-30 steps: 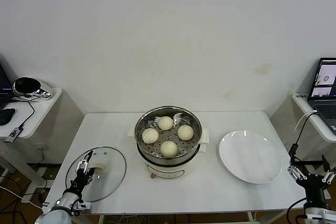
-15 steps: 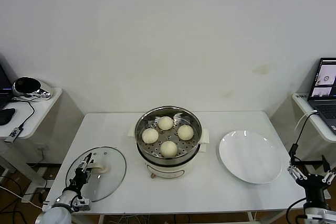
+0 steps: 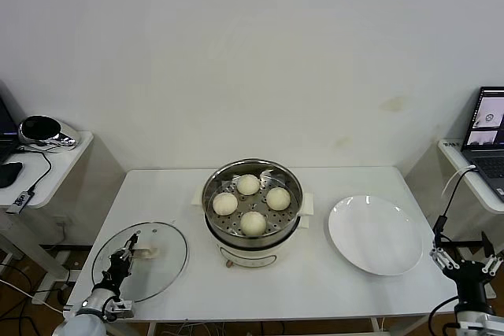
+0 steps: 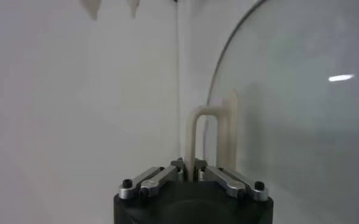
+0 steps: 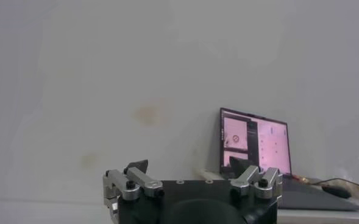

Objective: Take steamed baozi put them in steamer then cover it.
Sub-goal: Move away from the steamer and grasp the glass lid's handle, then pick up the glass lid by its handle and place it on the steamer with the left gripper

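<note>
Head view: the round stainless-steel steamer (image 3: 252, 208) on its cream-white electric base sat at the middle of the white table (image 3: 331, 289), uncovered, with the four smooth cream-white steamed baozi (image 3: 252, 223) resting on the perforated tray inside, spaced apart in a rough diamond. A round glass lid (image 3: 142, 260) lay flat on the table near the front left corner, well apart from the steamer. The left gripper (image 3: 123, 260) was down over the lid's near edge, reaching in to its cream handle. A flat white plate (image 3: 375, 235) lay bare to the right of the steamer. The right gripper (image 3: 465, 260) hung off the table's right front corner, fingers spread, holding nothing. A laptop (image 3: 488, 134) stood on a side desk at right. Left wrist view: the left gripper's jaws were closed tight on the lid's cream loop handle (image 4: 211, 141), pinching one leg of it; the glass curved away beyond it. Right wrist view: the right gripper's jaws stood wide apart and empty, facing the white wall and the open laptop (image 5: 256, 146).
</note>
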`<state>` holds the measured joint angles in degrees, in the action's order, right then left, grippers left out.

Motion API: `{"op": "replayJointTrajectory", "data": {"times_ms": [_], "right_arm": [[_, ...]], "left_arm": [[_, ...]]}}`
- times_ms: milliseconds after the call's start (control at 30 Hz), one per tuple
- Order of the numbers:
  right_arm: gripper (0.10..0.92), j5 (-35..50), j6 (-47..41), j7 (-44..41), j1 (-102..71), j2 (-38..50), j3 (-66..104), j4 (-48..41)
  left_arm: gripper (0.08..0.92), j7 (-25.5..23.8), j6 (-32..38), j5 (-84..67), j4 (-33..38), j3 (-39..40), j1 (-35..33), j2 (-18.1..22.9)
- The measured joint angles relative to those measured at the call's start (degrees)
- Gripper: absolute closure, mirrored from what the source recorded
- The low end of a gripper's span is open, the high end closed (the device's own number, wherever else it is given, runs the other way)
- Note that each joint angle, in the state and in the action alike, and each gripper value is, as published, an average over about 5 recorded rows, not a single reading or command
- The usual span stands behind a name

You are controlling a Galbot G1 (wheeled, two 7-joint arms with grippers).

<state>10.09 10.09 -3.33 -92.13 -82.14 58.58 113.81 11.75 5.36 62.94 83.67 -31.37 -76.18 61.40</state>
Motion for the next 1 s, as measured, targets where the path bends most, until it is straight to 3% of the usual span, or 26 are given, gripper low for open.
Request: {"op": "replayJointTrajectory", "data": {"times_ms": [300,633,1000], "right_arm": [[0.203,-0.5,0.0,-0.2,-0.7,0.0,-1.0,0.9],[0.203,-1.5,0.1,-0.6,-1.5,-0.2,-2.8,1.5],[0.203,-4.6,0.8,-0.1,-1.5,-2.1,-6.1,1.3]], "left_arm": [[0.850,-1.3,-4.8,-2.8,10.4,-3.8,-4.9,-1.9],[0.850,-7.2,-13.3,-10.3,25.1,-8.3,-8.6,-6.3],[0.850,-12.4,-24.6,-20.0,35.8,0.4,-3.0,-14.9]]}}
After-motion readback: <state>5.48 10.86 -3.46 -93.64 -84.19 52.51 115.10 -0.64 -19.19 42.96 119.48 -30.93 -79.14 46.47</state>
